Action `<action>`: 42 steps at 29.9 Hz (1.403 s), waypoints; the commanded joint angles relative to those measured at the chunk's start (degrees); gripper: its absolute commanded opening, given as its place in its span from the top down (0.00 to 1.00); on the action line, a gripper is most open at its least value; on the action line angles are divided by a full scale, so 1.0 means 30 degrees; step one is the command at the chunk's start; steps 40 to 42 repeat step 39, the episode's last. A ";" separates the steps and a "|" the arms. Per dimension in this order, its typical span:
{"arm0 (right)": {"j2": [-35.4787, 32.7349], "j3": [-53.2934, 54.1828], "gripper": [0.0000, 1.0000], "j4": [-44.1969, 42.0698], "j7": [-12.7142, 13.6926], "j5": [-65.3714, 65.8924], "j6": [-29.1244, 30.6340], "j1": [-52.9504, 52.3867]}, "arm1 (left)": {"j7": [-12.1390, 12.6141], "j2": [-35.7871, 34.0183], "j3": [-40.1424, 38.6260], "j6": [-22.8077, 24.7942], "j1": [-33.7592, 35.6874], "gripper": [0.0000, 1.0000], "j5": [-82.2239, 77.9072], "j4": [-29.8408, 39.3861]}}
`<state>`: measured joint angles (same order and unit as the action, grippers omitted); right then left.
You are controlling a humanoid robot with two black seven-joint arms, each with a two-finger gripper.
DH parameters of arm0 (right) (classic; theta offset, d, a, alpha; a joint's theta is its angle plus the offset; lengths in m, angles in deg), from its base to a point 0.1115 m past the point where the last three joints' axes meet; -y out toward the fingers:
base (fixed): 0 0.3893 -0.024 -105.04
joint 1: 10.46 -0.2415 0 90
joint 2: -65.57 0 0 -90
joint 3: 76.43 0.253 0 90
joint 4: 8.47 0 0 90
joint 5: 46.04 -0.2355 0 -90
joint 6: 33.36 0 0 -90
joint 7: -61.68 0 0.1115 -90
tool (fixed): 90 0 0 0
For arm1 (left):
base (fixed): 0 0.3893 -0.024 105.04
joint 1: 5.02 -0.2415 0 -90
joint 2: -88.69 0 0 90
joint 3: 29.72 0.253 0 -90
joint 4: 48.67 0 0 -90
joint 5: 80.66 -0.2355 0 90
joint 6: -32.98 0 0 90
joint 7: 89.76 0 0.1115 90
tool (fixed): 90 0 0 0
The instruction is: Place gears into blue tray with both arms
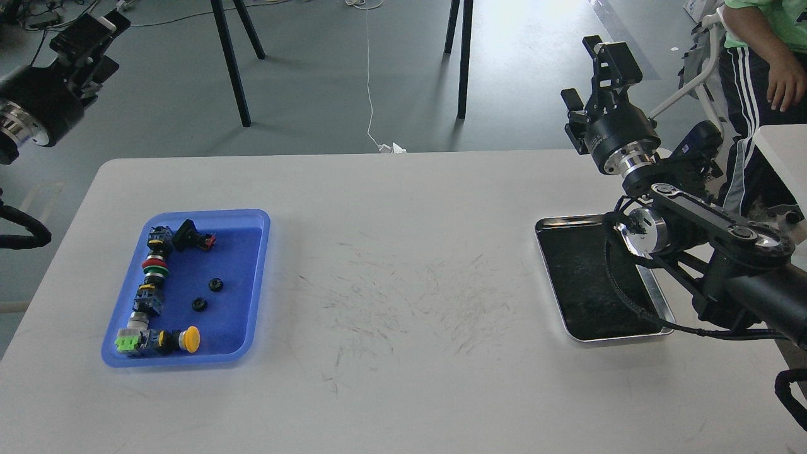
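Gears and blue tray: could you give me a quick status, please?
Right gripper open, raised, empty. Left gripper open, raised, empty. Two gears in blue tray. Nothing in the way.

- A white table (403,391) with rounded far corners carries everything; its middle is marked with many fine dark scratches (416,302).
- The blue tray (255,277) lies directly on the table's left part, its long sides running slightly aslant from near to far.
- A silver metal tray (586,337) with a dark inside lies directly on the table's right part, well apart from the blue tray, with the scratched stretch between them.
- The silver tray's right side is partly hidden behind a black arm.
- Another white surface (785,148) shows at the right edge, apart from the table.
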<state>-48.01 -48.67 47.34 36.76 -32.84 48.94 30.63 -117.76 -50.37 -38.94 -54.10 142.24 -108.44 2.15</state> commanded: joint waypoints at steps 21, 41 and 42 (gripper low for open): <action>-0.0723 0.0208 0.01 0.0380 0.2184 -0.9058 0.4205 0.0100 | -0.0002 0.3665 -0.2873 0.6702 -0.1887 0.02 0.7673 -0.3404; 0.1856 0.0443 0.01 -0.1436 0.2125 -0.8883 0.3590 -0.0222 | 0.0220 0.5246 -0.4840 0.6910 -0.2474 0.01 0.9347 -0.4225; 0.1856 0.0443 0.01 -0.1436 0.2125 -0.8883 0.3590 -0.0222 | 0.0220 0.5246 -0.4840 0.6910 -0.2474 0.01 0.9347 -0.4225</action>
